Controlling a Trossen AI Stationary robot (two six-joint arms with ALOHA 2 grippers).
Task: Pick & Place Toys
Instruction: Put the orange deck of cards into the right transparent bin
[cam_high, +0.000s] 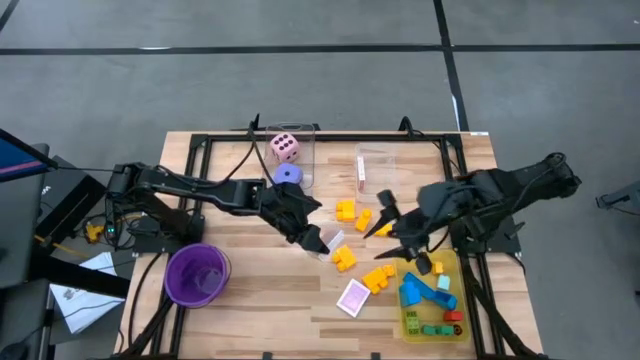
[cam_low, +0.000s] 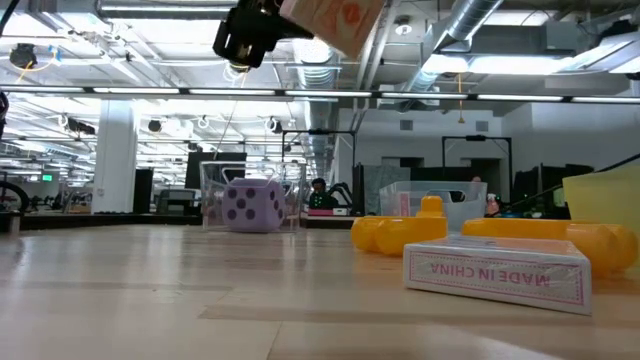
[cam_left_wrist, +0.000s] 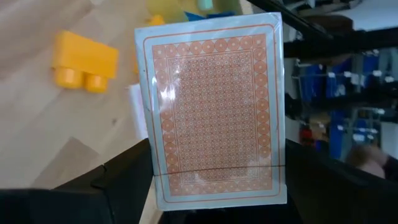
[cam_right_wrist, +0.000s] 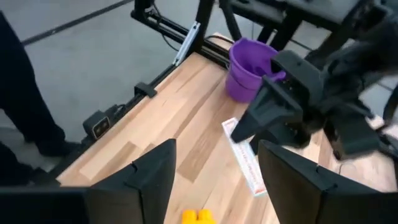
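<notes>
Near the table's (cam_high: 250, 300) front edge lies a second pack (cam_low: 497, 273). Mid-table, the left gripper (cam_high: 318, 240) pinches a card pack (cam_left_wrist: 214, 112), lifted clear. The right gripper (cam_high: 385, 222) hovers spread, empty. Only the low view shows the purple die (cam_low: 251, 206) far back.

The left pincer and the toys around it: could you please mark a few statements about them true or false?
1. The left pincer holds a pack of cards with an orange patterned back. True.
2. The purple cup lies tipped on its side. False: it stands upright, its mouth facing up.
3. The right pincer grips a yellow block. False: it is open and holds nothing.
4. A purple dotted die sits on the table beside a clear box. True.
5. The yellow tray holds only yellow pieces. False: blue, green and red blocks lie in it.
</notes>
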